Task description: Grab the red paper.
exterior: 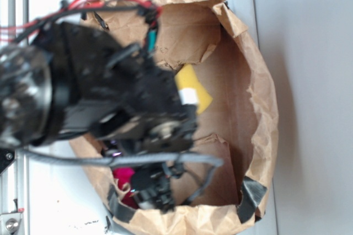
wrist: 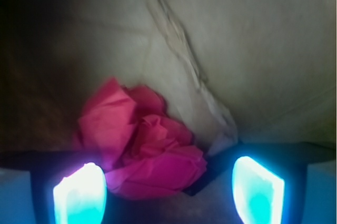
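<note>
The gripper [wrist: 168,190] is spread apart above the red paper [wrist: 142,148] inside the bag [exterior: 259,97]; reaching the paper, closing and lifting remain.

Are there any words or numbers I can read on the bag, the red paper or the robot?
None. The brown paper bag, the red paper, the yellow sponge and the gripper show no letters, numbers or signs in either view. The robot arm is too blurred to tell.
</note>
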`<act>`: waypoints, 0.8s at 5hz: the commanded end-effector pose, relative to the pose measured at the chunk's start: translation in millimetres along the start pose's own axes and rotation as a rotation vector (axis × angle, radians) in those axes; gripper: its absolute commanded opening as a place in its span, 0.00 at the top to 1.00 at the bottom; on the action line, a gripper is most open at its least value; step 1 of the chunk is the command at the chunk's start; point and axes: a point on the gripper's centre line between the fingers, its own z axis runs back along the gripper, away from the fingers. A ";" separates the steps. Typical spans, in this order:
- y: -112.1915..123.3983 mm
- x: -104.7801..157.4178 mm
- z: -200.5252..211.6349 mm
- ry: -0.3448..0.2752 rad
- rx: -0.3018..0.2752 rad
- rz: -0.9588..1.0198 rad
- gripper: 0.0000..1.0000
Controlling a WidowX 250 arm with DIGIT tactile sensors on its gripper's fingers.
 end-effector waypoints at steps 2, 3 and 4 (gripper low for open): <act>-12.6 -7.1 -21.4 -0.096 -0.057 -0.097 0.00; -17.9 -3.1 -11.5 -0.078 -0.077 -0.077 0.00; -21.2 0.5 6.7 -0.055 -0.107 -0.073 0.00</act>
